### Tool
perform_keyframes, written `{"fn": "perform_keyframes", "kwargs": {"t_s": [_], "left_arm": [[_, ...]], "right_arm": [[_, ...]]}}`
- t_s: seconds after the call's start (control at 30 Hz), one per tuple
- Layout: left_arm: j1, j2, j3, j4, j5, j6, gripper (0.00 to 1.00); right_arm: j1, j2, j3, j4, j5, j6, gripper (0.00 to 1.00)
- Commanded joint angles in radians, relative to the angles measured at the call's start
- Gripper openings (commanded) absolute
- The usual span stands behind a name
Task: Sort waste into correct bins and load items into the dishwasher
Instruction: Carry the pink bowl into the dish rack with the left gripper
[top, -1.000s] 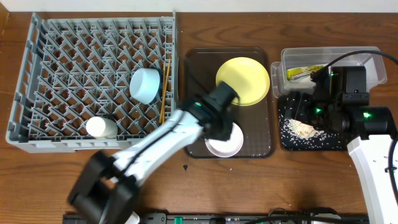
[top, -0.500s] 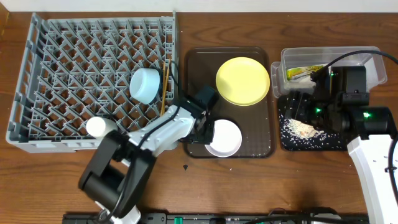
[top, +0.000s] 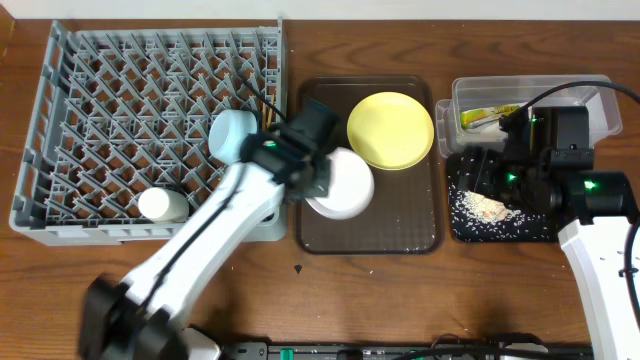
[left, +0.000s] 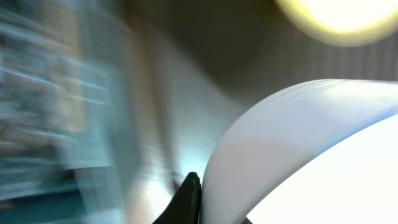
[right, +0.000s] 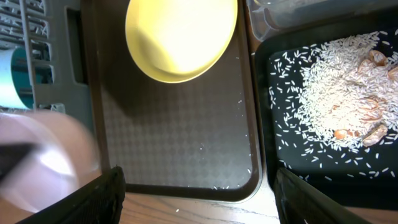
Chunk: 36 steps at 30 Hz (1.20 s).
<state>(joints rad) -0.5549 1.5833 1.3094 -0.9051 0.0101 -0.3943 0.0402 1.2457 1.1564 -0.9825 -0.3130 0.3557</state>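
Now left pincer (top: 322, 182) clamps the cream-white bowl (top: 345, 186) by its rim, mouth upward; right pincer (right: 199, 182) gapes wide.

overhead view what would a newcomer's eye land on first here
The big grey rack fills the left of the view, with a blue bowl at its right edge. Next, the left arm reaches across the middle, its jaws shut on a white bowl over the brown tray's left side, beside the yellow plate. At right, white rice lies scattered in a black tray.
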Motion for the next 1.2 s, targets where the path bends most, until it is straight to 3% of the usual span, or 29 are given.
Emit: {"fn": "perform_keyframes", "kwargs": {"t_s": [0.0,0.1,0.2,0.27,0.3,0.43,0.67,1.17], "left_arm": [[0.043,-0.104,0.023,-0.074,-0.691,0.024,0.08],[0.074,-0.1,0.021,-0.111,-1.106,0.044,0.07],[0.149,-0.073,0.021,-0.062,-1.333,0.055,0.07],[0.226,-0.04,0.021,0.047,-1.388,0.177,0.07],[0.264,-0.019,0.021,0.108,-1.387,0.257,0.08],[0.344,0.053,0.021,0.224,-1.388,0.384,0.07],[0.457,0.2,0.021,0.28,-1.388,0.394,0.07],[0.473,0.375,0.015,0.354,-1.387,0.394,0.08]], "right_arm": [[0.0,-0.009,0.006,-0.001,0.01,0.007,0.75],[0.0,-0.009,0.006,-0.001,0.01,0.007,0.74],[0.0,-0.009,0.006,0.0,0.01,0.007,0.74],[0.0,-0.009,0.006,-0.001,0.01,0.006,0.75],[0.0,-0.009,0.006,0.0,0.01,0.007,0.75],[0.0,-0.009,0.006,0.003,0.01,0.007,0.75],[0.0,-0.009,0.006,0.003,0.01,0.007,0.75],[0.0,-0.009,0.006,0.003,0.01,0.007,0.77]]}}
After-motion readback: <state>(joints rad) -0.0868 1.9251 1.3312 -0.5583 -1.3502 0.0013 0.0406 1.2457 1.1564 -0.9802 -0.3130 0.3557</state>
